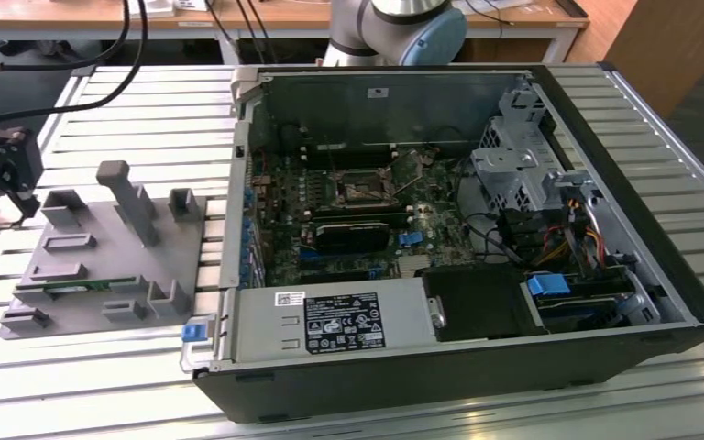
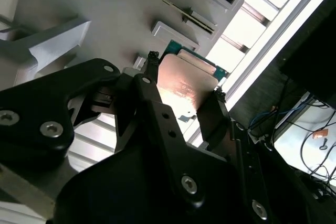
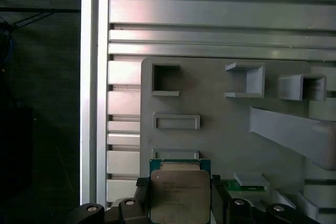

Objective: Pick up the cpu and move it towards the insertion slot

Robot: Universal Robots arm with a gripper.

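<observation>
The claw (image 2: 186,77) is clamped on the cpu (image 2: 184,92) at the grey holder plate's (image 3: 220,129) edge. The insertion slot (image 1: 361,191) lies well apart.

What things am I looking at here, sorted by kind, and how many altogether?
Open computer case: 1
Grey holder plate: 1
cpu, clamped in the gripper: 1
gripper: 1
insertion slot inside the case: 1
Total: 5

Cpu (image 3: 180,195) betw. gripper (image 3: 181,199) fingers (image 3: 218,199), at fixture plate's (image 3: 210,108) edge.
</observation>
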